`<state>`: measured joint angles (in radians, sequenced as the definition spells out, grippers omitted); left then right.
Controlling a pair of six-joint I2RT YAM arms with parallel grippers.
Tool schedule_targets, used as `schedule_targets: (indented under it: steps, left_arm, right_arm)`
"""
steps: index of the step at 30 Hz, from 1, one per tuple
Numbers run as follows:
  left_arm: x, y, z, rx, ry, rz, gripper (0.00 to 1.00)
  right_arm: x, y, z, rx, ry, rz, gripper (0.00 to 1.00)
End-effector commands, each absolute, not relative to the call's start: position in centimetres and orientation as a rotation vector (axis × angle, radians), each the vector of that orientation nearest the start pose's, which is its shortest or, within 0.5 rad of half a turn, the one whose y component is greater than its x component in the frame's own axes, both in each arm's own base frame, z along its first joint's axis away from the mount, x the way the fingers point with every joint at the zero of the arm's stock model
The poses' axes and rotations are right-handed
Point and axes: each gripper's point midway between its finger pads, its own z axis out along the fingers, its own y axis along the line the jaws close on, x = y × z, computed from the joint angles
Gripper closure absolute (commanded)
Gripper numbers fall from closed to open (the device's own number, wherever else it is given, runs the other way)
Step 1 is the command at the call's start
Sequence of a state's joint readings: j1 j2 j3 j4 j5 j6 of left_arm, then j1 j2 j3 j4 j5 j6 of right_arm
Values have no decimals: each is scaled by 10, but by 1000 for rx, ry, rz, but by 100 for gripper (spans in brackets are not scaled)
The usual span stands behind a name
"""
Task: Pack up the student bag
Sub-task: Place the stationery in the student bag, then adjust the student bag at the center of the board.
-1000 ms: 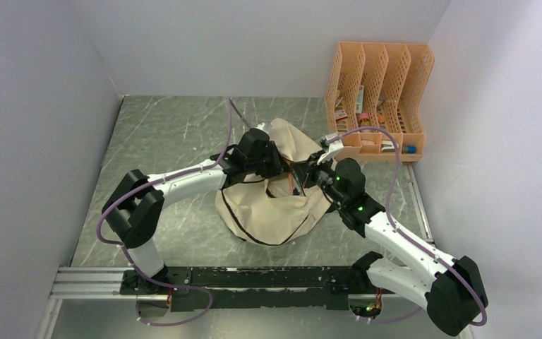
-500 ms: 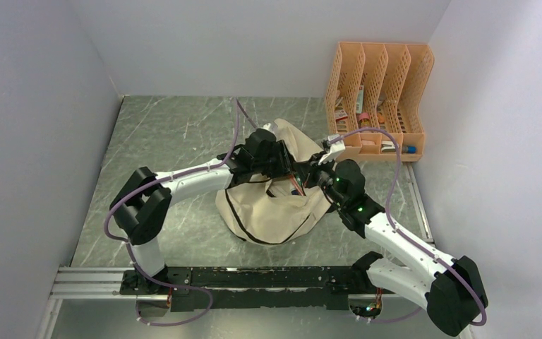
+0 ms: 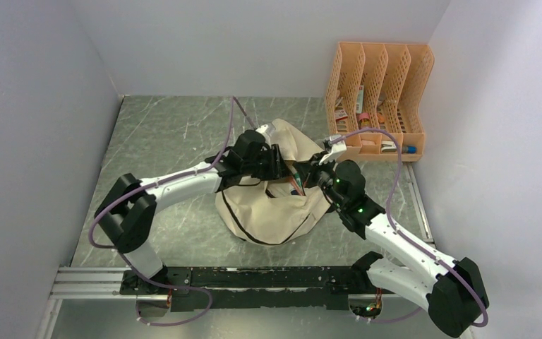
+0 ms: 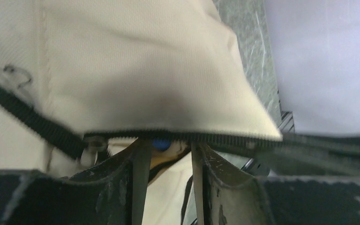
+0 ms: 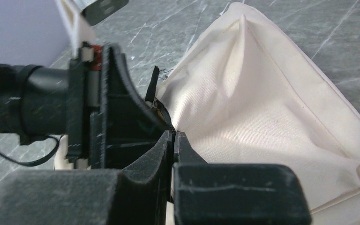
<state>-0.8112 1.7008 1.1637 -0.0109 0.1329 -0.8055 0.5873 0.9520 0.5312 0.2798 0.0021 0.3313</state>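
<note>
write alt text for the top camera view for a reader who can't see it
A cream student bag slumps mid-table, with a robot's left tool and right tool close together at its top opening. An orange file organizer stands in the far right corner of the grey marble table.

Marble table, student bag, orange organizer

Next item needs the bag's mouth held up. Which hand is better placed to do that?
Right, probably. The right hand is shut on the student bag at its zipper edge, beside the opening. The left hand stands open at the zip, gripping nothing I can see.
</note>
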Motion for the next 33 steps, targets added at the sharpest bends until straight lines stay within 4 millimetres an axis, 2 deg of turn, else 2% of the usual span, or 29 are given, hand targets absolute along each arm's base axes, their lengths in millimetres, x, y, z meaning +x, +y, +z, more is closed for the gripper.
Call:
schedule_targets:
  steps: [1, 3, 7, 10, 15, 24, 29, 31, 33]
  left_arm:
    - [281, -375, 164, 298, 2236, -1042, 59]
    - [273, -362, 160, 336, 2255, -990, 59]
    - [267, -339, 165, 362, 2240, -903, 59]
    - [269, -323, 167, 314, 2239, -820, 58]
    - [277, -306, 156, 236, 2292, -684, 57]
    - [283, -314, 129, 237, 2348, -627, 52]
    - [291, -331, 129, 221, 2344, -680, 52]
    - [295, -334, 128, 214, 2340, -676, 53]
    - [298, -333, 126, 209, 2345, -646, 59]
  right_arm:
    - [297, 206, 248, -126, 1643, 700, 100]
    - [299, 205, 247, -108, 1651, 692, 100]
    - [302, 205, 244, -104, 1665, 682, 100]
    - [303, 208, 245, -108, 1665, 690, 100]
    - [304, 213, 246, -121, 1673, 703, 100]
    - [304, 212, 245, -127, 1677, 699, 100]
    - [305, 214, 244, -150, 1685, 693, 100]
    - [305, 216, 245, -155, 1684, 695, 100]
    - [306, 216, 247, -158, 1679, 694, 100]
